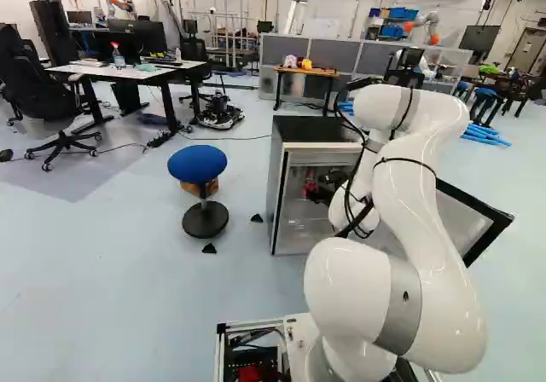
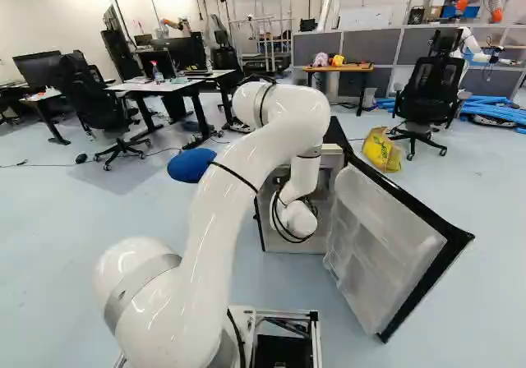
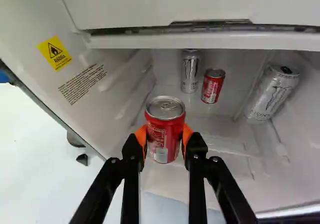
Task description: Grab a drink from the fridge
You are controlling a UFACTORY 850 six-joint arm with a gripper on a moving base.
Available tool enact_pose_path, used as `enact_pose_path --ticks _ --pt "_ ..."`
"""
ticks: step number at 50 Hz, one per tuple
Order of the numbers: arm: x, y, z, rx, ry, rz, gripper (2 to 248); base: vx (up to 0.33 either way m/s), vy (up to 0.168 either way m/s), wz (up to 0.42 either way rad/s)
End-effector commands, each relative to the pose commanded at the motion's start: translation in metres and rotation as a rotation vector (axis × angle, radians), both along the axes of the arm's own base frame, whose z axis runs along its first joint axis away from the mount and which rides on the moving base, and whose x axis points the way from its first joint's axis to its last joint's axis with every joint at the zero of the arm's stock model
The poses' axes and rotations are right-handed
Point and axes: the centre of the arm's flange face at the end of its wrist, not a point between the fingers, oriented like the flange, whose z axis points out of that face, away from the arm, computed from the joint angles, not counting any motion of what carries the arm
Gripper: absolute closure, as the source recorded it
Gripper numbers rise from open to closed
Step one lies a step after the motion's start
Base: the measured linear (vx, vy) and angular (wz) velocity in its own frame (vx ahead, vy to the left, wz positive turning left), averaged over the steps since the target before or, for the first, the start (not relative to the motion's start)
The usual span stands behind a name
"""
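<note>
Red can (image 3: 165, 129): held upright between the two orange pads (image 3: 142, 136) of the gripper (image 1: 316, 188), one pad pressing on each side; the fingers are closed to the can's width, well short of meeting. Can and fingertips are at the opening of the fridge (image 1: 275, 177), below the white compartment (image 3: 200, 9) that spans the upper interior. The arm (image 1: 418, 203) rises from its base joint, arches forward and bends down at the wrist in front of the opening, the gripper directed inward. Beyond the fingers, towards the back, a slim silver can (image 3: 190, 71) and a second red can (image 3: 213, 86) stand upright side by side. Farther out on the right finger's side, a larger silver can (image 3: 272, 93) is seen at a tilt. On the left finger's side, the fridge's inner side wall (image 3: 115, 134) runs close by, carrying a yellow warning label (image 3: 55, 53); it and the compartment limit movement sideways and upwards. The fridge door (image 2: 386, 245) stands wide open to the right of the gripper, clear bins (image 2: 357, 220) on its inner face. Outside, left of the fridge, is a blue stool (image 1: 197, 164). A yellow bag (image 2: 382, 150) lies on the floor behind the door.
</note>
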Motion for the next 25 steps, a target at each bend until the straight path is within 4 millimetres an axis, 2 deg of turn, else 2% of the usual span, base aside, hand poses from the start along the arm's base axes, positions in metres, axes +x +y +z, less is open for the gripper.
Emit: enact_pose_path --ticks 25 --pt "-0.054 -0.005 0.042 0.017 0.024 -0.065 158 0.0 0.0 0.0"
